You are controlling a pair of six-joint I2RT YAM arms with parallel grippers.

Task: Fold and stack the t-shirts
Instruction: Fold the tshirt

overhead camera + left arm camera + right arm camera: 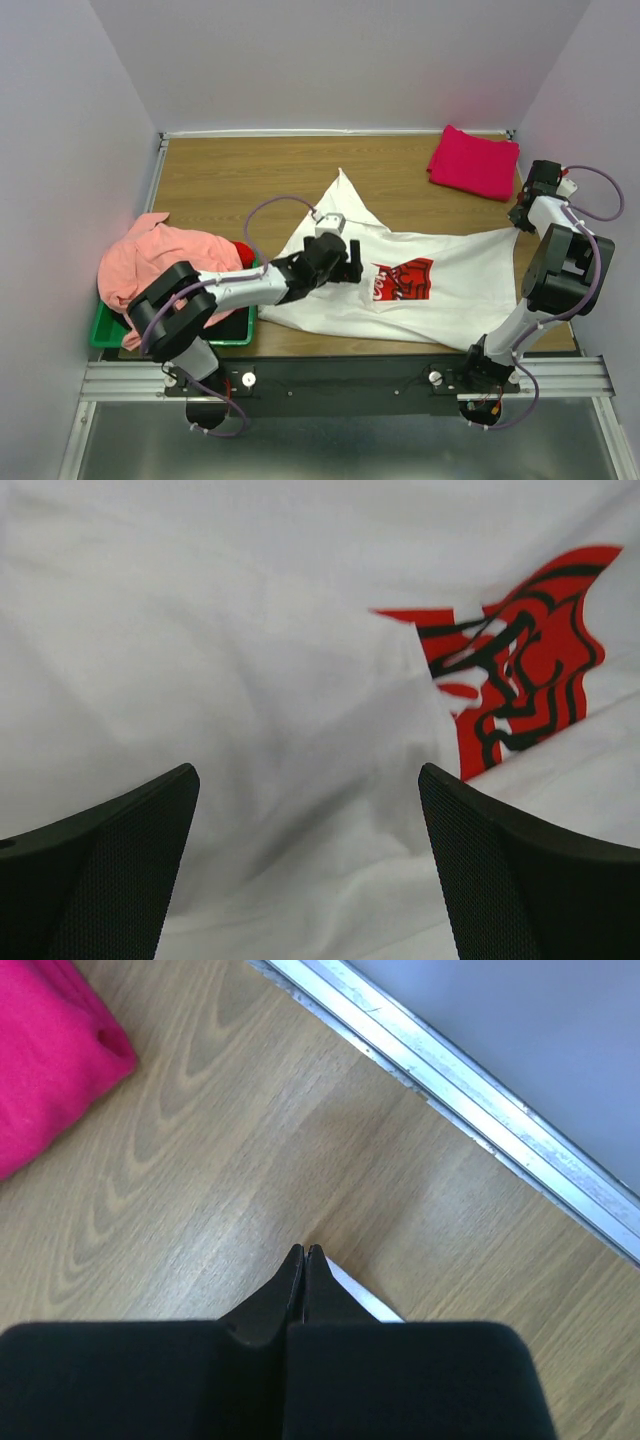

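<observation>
White tee [460, 285] lies spread across the near-centre of the table [220, 180], chest print [403, 279] facing up, one corner running out to a point toward the back and another drawn to a point at the right edge. That right corner ends at my right gripper [521, 214]. On the right wrist cam the right gripper [303, 1252] has its jaws pressed together, with a sliver of the white tee [372, 1306] showing right under the tips, so I read it as clamped on that corner. My left gripper [350, 266] sits over the tee just left of the print. On the left wrist cam the left gripper [310, 780] has its jaws wide apart, both fingers [110, 860] framing wrinkled white cloth [230, 670], and a fold covers part of the print [525, 675]. I can't tell whether the tips touch the cloth. Magenta-red tee [475, 160] is folded at the back right, well apart from the white one; its edge also shows on the right wrist cam [45, 1060]. Salmon-pink tee [160, 262] is heaped over the green bin [105, 335] at the left edge, with the red tee [243, 252] peeking out beside it.
</observation>
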